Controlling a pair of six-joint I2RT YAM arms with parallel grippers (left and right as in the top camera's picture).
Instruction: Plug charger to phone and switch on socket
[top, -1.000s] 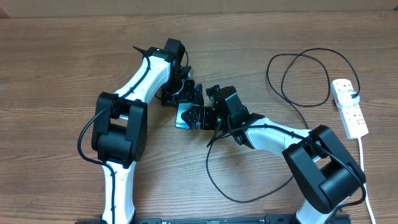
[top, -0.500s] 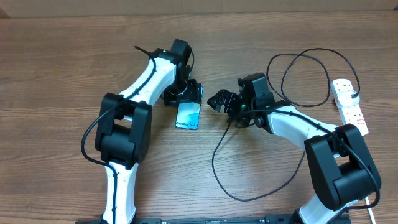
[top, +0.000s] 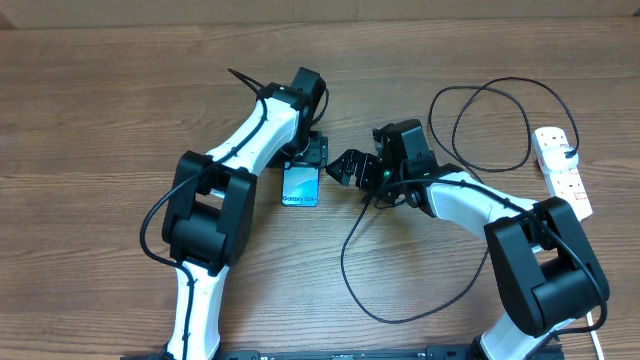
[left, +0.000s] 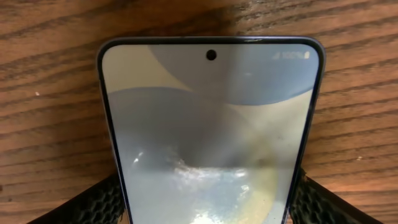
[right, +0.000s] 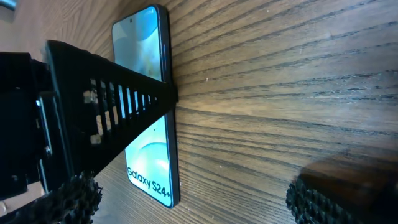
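Note:
The phone (top: 302, 186) lies flat on the wooden table with its light blue screen up, "Galaxy S24+" at its near end. My left gripper (top: 304, 163) straddles its far end. In the left wrist view the phone (left: 211, 124) fills the frame, and my left gripper (left: 208, 202) has a pad against each long edge. My right gripper (top: 348, 167) hovers just right of the phone, open and holding nothing. The right wrist view shows the phone (right: 152, 168) to the left of my right gripper (right: 199, 208). The charger (top: 432, 112) loops at the right; its plug tip is hidden. The socket (top: 562, 172) lies at the far right.
A thin black wire (top: 345, 262) hangs from my right wrist and loops over the near table. The socket's white cord (top: 584, 262) runs down the right edge. Both arms crowd the table's middle.
My right gripper pulled back to the right, off the phone, then edged left again. My left gripper stayed over the phone's far end and narrowed onto its edges.

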